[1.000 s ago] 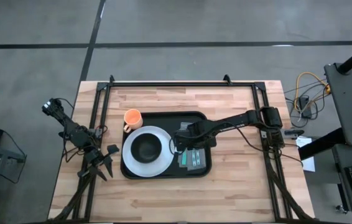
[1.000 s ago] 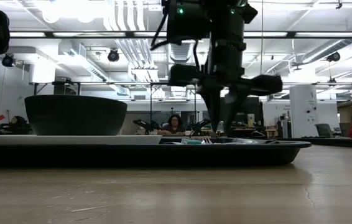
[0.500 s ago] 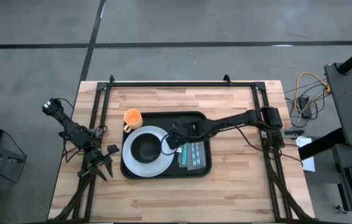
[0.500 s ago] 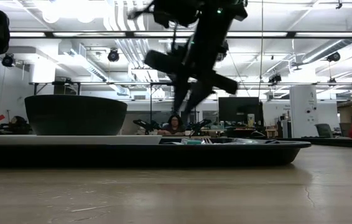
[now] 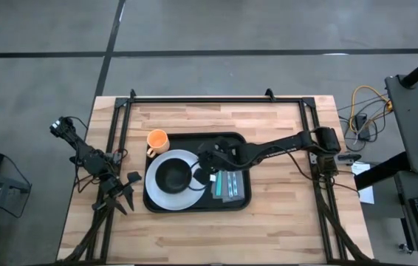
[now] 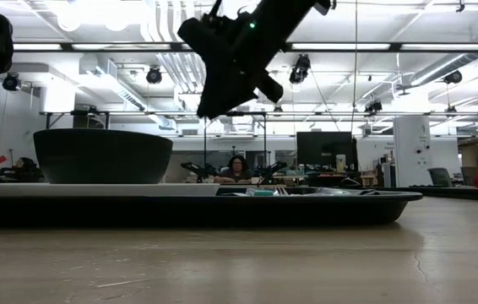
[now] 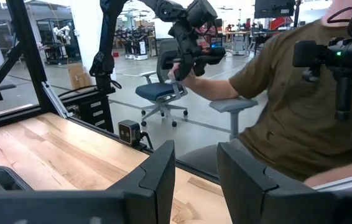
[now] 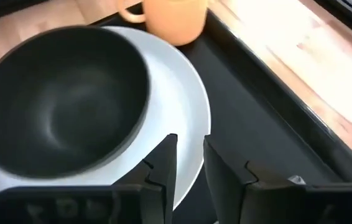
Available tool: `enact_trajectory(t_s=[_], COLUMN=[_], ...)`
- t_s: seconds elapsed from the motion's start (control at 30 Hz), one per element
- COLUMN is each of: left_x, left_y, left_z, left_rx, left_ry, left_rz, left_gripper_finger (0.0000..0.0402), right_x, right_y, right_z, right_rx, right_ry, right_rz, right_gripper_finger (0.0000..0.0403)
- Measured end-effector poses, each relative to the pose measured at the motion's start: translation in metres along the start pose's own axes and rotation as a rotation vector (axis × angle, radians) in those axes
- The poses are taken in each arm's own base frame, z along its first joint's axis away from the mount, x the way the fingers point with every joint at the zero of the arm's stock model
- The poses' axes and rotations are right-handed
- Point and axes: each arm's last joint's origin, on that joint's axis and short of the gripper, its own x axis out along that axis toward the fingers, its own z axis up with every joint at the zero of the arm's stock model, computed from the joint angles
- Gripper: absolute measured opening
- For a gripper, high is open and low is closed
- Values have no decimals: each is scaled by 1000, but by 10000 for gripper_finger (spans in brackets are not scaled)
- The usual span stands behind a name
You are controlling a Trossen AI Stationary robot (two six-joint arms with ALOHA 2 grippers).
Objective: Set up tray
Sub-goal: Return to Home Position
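The black tray lies mid-table. On its left half sits a white plate with a black bowl in it; a greenish cutlery packet lies on its right half. An orange cup stands at the tray's far left corner. My right gripper hangs above the plate's right rim, slanting down toward the bowl; its fingers stand a little apart with nothing between them. My left gripper waits open at the table's left edge, pointing level.
Black frame rails run along the table's far, left and right sides. Bare wood lies in front of the tray. A seated person shows beyond the table in the left wrist view.
My right gripper has risen from just above the cutlery packet and gone toward the table's left, over the plate's right rim. It has rolled about its own line and tipped from pointing down to slanting. The tray's things have stayed where they were.
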Motion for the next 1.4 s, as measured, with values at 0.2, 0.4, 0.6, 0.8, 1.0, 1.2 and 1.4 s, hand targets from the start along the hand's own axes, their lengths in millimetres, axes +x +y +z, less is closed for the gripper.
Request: enact_trajectory(t_s=[0.2, 0.4, 0.6, 0.8, 1.0, 1.2, 1.4], left_x=[0, 0, 1, 1, 1, 2, 2], left_y=[0, 0, 0, 0, 0, 0, 0], left_z=[0, -1, -1, -1, -2, -2, -3], left_rx=[-1, -2, -3, -3, -4, -6, -7], left_ry=[6, 7, 12, 14, 19, 28, 32], left_rz=[0, 0, 0, -1, -1, -1, -1], left_gripper_finger=[101, 101, 101, 101, 101, 101, 101], right_x=[-10, -22, -34, -50, -74, -90, -107], right_y=[7, 4, -8, -24, -46, -66, -80], right_z=[-8, -24, -46, -64, -79, -98, -119], right_rx=[-136, -199, -242, -232, -215, -201, -209], right_ry=[4, 20, 6, -58, -121, -159, -210], right_rz=[25, 35, 55, 220, 318, 342, 389], right_gripper_finger=[80, 86, 79, 68, 74, 83, 86])
